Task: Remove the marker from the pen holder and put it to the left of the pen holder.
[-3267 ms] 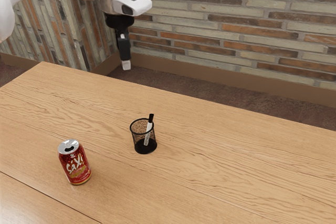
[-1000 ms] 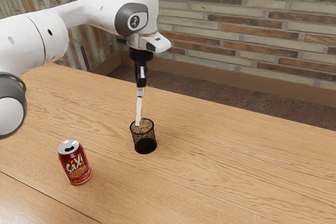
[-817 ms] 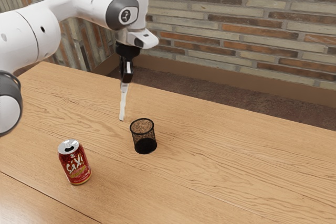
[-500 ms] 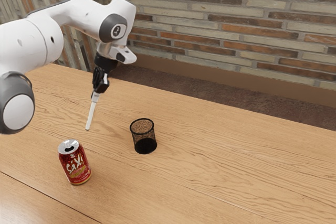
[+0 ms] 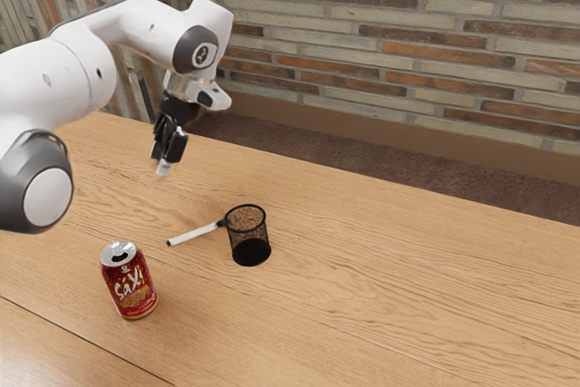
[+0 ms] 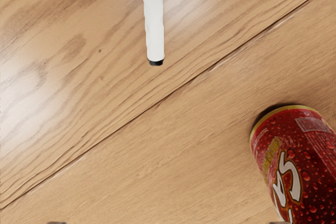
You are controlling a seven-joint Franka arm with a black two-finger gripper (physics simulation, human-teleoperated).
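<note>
My gripper [image 5: 163, 169] hangs open above the table, toward the exterior view's left from the mesh pen holder [image 5: 248, 240], with nothing between its fingers. Below it, the white marker [image 5: 194, 235] is out of the holder, slanting across the exterior view with its dark cap end at the holder's side. I cannot tell whether that end touches the holder or whether the marker lies flat. The pen holder stands upright. In the wrist view the white marker [image 6: 154, 19] shows its barrel and black-tipped end over the wood.
A red soda can [image 5: 130, 283] stands on the wooden table [image 5: 390, 287], nearer the exterior camera than the marker. The same can [image 6: 296, 166] appears in the wrist view. A brick wall [image 5: 408, 43] rises beyond the table.
My gripper lifted the marker out of the holder and carried it toward the exterior view's left. Since half a second ago it has opened, and the marker has dropped and tipped over toward the holder.
</note>
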